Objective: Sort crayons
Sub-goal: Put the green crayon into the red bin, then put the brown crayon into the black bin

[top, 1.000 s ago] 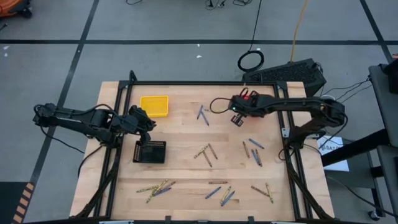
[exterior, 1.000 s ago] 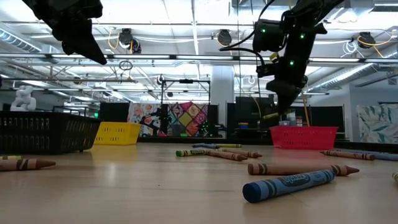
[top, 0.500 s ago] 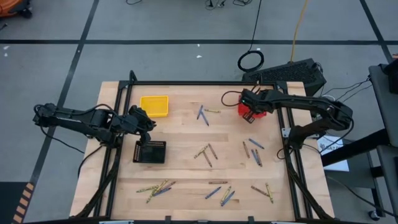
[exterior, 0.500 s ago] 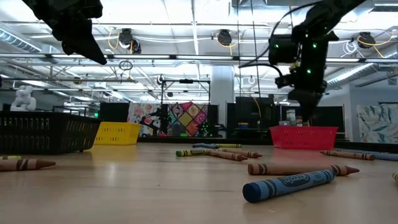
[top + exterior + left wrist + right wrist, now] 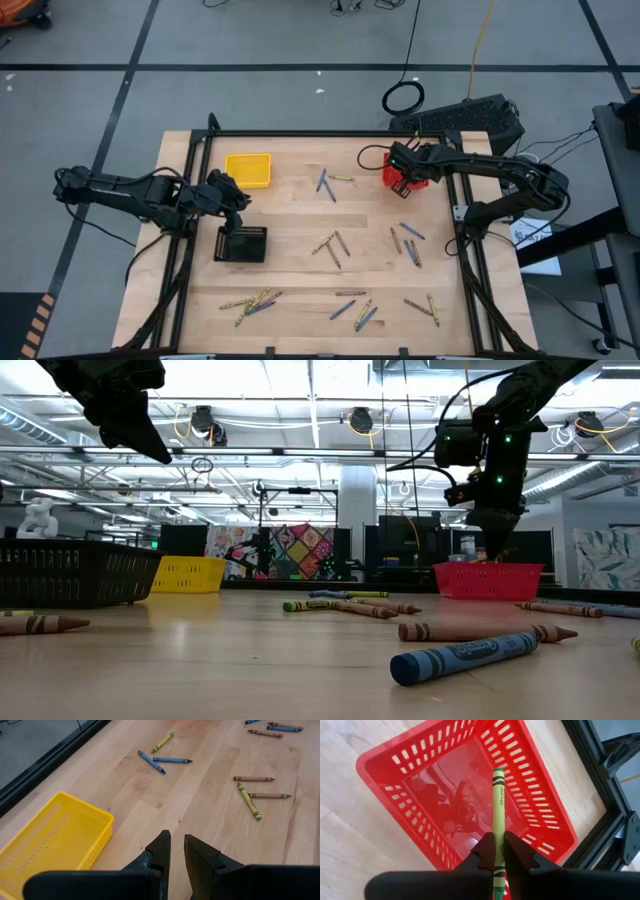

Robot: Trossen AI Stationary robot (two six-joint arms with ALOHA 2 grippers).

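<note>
Yellow-green crayon pinched between the fingers of the right gripper, pointing out over the floor of the red basket at the table's far right. Hanging above the basket in the low view, not yet dropped. Best done by keeping the tip centred over the open floor, well inside the rim, lowering a little, then parting the fingers only slightly, so no bounce over the wall. Other crayons scattered across the middle and near edge of the table, one blue crayon lying nearest the low camera. Left gripper waiting near the yellow basket and above the black basket, fingers slightly apart, grasping nothing.
</note>
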